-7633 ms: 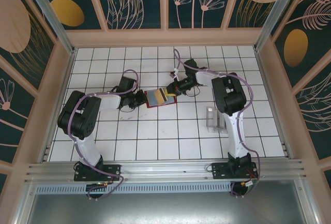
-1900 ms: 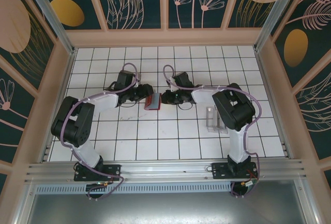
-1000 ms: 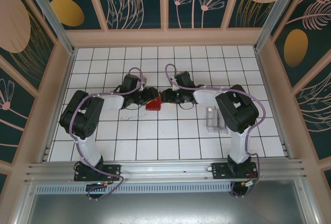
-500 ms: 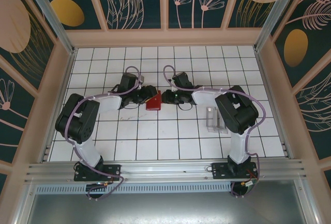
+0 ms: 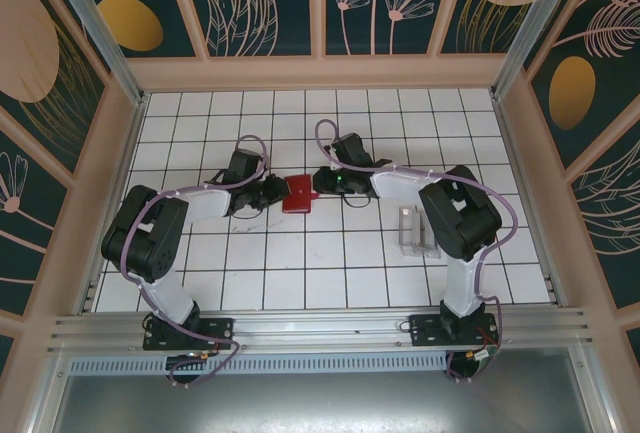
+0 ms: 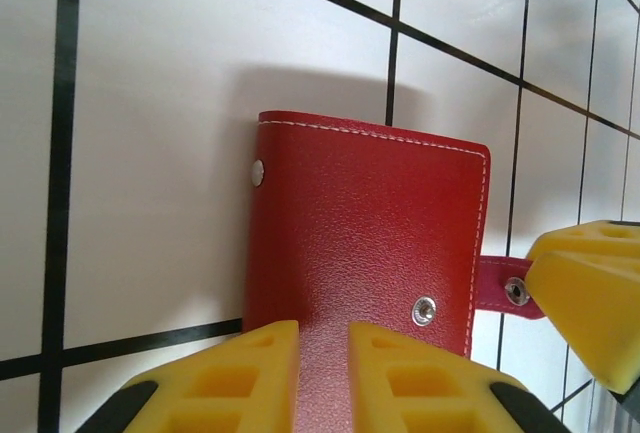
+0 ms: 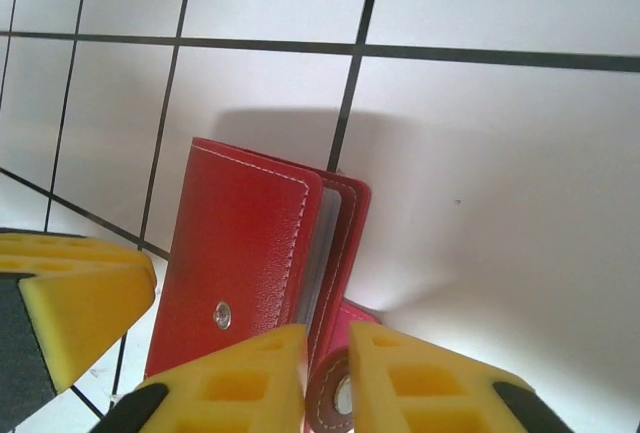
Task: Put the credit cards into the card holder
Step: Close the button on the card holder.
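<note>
While folded, card holder (image 5: 297, 194) at left claw (image 5: 277, 191)

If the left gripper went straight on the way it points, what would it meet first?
The card holder, just beneath the fingertips of the left gripper; the right gripper lies beyond.

The left gripper (image 5: 274, 193) and right gripper (image 5: 320, 183) block both sides of the card holder (image 5: 297, 194). Tiles beyond and before it lie open.

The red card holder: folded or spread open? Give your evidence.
Folded: the card holder has its red covers together, though its clasp tab sticks out unfastened.
</note>
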